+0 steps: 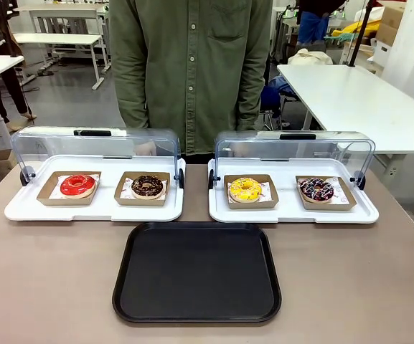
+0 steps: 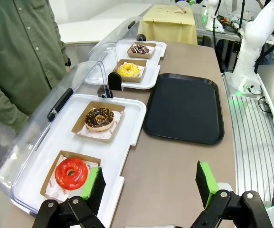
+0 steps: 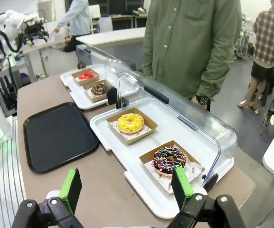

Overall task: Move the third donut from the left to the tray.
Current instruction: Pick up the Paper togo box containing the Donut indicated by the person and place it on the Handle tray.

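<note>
Tabletop (image 1: 49, 287): third donut (image 1: 245, 189) untouched, tray (image 1: 196, 272) bare, so pick not yet begun. Our left claw (image 2: 148, 183) & right claw (image 3: 126, 186) gape wide, empty. Next we reach w/ right, grip gently.

Donut card (image 2: 56, 160) — corner behind left gripper (image 2: 150, 175)

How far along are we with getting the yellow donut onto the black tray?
Done: the clear plastic display lid is open. In hand: nothing; the left end effector and right end effector are open, empty. Left: the whole move; the yellow-iced ring donut sits on its brown cardboard square, not on the flat black plastic tray.
</note>
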`<state>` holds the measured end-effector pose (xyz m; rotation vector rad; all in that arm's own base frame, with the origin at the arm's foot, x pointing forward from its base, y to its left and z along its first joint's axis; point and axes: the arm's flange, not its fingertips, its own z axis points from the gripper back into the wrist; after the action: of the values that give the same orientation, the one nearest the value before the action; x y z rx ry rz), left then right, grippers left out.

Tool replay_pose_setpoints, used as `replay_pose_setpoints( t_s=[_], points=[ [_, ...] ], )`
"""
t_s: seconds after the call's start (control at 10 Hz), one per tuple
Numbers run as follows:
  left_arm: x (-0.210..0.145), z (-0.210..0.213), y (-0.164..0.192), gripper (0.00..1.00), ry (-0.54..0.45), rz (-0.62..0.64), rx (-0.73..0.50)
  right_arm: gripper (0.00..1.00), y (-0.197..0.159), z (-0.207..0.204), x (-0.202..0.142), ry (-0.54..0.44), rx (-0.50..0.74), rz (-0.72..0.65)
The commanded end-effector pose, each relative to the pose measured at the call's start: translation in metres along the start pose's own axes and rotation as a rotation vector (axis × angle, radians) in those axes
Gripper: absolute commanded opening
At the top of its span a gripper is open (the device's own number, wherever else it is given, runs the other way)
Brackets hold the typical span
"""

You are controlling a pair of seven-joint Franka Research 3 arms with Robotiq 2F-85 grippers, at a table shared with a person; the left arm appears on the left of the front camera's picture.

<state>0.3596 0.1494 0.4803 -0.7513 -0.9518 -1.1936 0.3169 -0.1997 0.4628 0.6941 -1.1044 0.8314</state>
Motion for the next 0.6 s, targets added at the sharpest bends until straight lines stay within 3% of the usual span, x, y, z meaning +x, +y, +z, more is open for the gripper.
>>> replay_pose_setpoints(
  t_s=[0.0, 0.5],
  points=[
    [0.0003, 0.0008, 0.0018, 1.00, -0.025, -0.024, -0.003, 1.00, -0.0046, -0.0001, 0.0018, -0.028, -0.003, 0.030],
    [0.0003, 0.0008, 0.0018, 1.00, -0.025, -0.024, -0.003, 1.00, -0.0046, -0.0001, 0.0018, -0.028, -0.003, 0.030]
  ],
)
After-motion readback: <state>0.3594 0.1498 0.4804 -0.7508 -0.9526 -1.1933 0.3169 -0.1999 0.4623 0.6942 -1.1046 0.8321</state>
